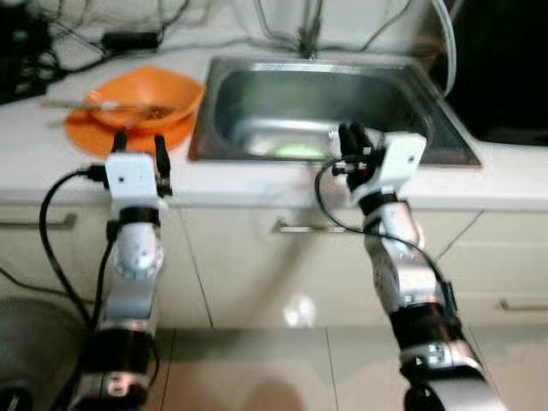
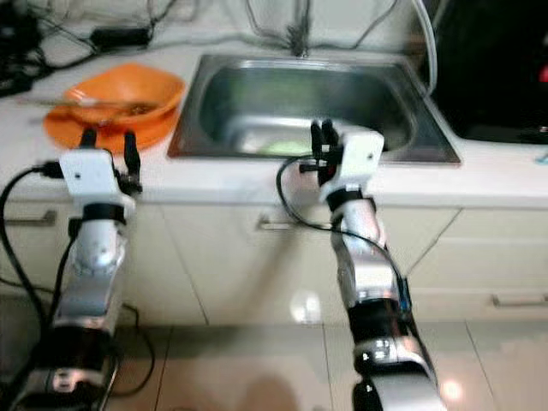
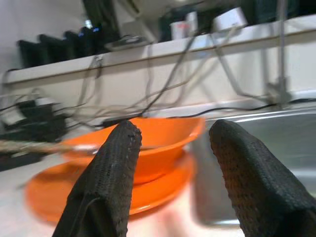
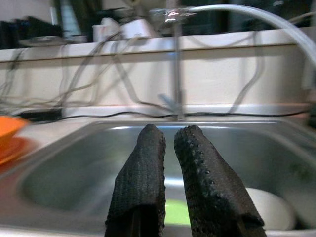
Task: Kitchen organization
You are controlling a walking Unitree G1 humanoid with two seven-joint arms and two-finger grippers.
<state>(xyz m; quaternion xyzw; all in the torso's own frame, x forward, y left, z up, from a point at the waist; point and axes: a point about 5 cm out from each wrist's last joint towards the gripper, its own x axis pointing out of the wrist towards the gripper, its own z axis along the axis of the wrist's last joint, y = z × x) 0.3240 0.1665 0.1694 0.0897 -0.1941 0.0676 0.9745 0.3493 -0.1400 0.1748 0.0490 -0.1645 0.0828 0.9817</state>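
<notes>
Sink point(image 1: 428, 94) of steel is set into the pale table point(image 1: 34, 154), and in its basin lie a pale green item point(image 1: 298, 151) and, seen from the right wrist, a white dish point(image 4: 269, 207) beside it (what the green thing is I cannot tell). To the left of the sink one orange bowl point(image 1: 145, 92) sits on one orange plate point(image 1: 86, 137); brown scraps lie in the bowl, and a long utensil point(image 1: 73, 105) rests across its rim with the handle pointing left.

The left claw point(image 1: 137, 147) is raised at the table's front edge, just in front of the plate and bowl, fingers spread apart and holding nothing; from its wrist the bowl shows between the two black fingers point(image 3: 106, 182). The right claw point(image 1: 353, 141) is raised at the sink's front rim, its fingers point(image 4: 143, 182) nearly together with only a thin gap and nothing between them; the green item lies in the basin just beyond it.

A faucet point(image 1: 308, 34) rises behind the sink, and black cables point(image 1: 128, 38) trail along the back of the table. Below are cabinet fronts with handles point(image 1: 300, 228).
</notes>
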